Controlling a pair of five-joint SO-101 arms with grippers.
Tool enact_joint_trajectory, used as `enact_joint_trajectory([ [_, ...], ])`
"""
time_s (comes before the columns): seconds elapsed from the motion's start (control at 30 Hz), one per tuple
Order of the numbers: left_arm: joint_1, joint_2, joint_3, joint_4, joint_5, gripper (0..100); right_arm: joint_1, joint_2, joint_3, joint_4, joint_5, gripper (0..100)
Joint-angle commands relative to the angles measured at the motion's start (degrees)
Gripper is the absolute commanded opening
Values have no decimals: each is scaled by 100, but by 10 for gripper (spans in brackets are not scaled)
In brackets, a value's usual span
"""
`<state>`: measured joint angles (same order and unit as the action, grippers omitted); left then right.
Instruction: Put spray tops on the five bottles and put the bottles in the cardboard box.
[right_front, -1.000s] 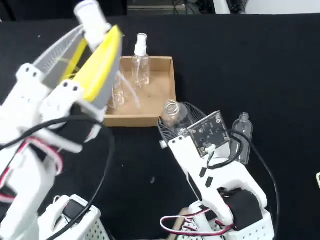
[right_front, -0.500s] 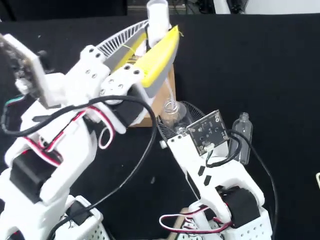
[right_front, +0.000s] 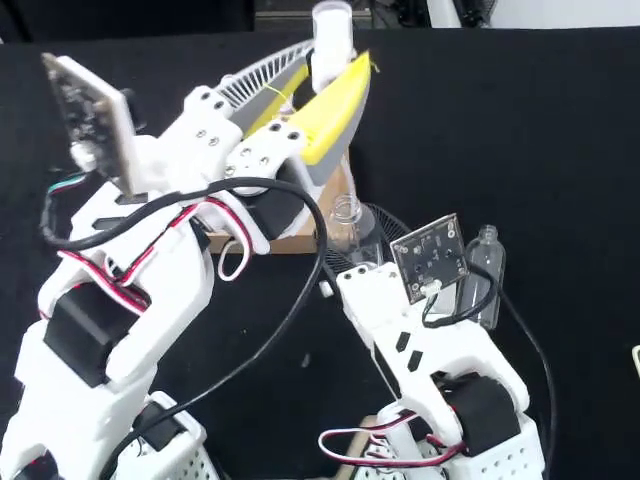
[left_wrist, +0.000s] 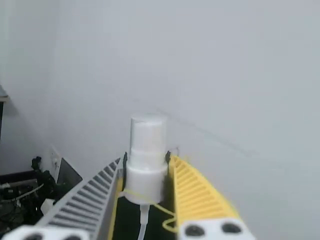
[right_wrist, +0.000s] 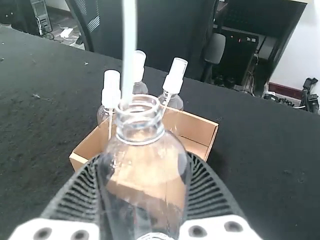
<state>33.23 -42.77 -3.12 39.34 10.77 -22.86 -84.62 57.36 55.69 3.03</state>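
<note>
Right wrist view: dip tube (right_wrist: 129, 50) hangs down to mouth of open bottle (right_wrist: 141, 130). Cardboard box (right_wrist: 200, 124) behind it, three capped bottles (right_wrist: 172, 82) inside. Left gripper (left_wrist: 146, 162) clenched on spray top (left_wrist: 147, 140), held high. Right gripper (right_wrist: 145, 167) grasps open bottle upright. High view: left arm (right_front: 150, 280) covers most of box; spare uncapped bottle (right_front: 486, 265) lies just beside right arm (right_front: 430, 340).

White arms (right_front: 170, 290), black cables (right_front: 321, 255), part-yellow left gripper (right_front: 333, 66)
</note>
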Motion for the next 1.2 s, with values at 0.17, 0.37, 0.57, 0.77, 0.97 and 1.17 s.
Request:
enact_joint_trajectory([
  [0.17,-127,-44,92,-149,-264,30,97,-84,-101,-158,-53,11],
  [0.37,-127,-44,716,-220,-273,30,97,-84,-101,-167,-53,11],
  [0.57,-127,-53,971,-440,-273,30,97,-84,-101,-158,-44,11],
  [0.77,-57,-149,963,431,-220,30,97,-84,-101,-167,-79,11],
  [0.97,-66,-659,1341,1011,545,38,97,-84,-75,-343,-62,11],
  [1.17,-66,-1064,1956,1037,712,226,97,-84,-57,-334,-44,11],
])
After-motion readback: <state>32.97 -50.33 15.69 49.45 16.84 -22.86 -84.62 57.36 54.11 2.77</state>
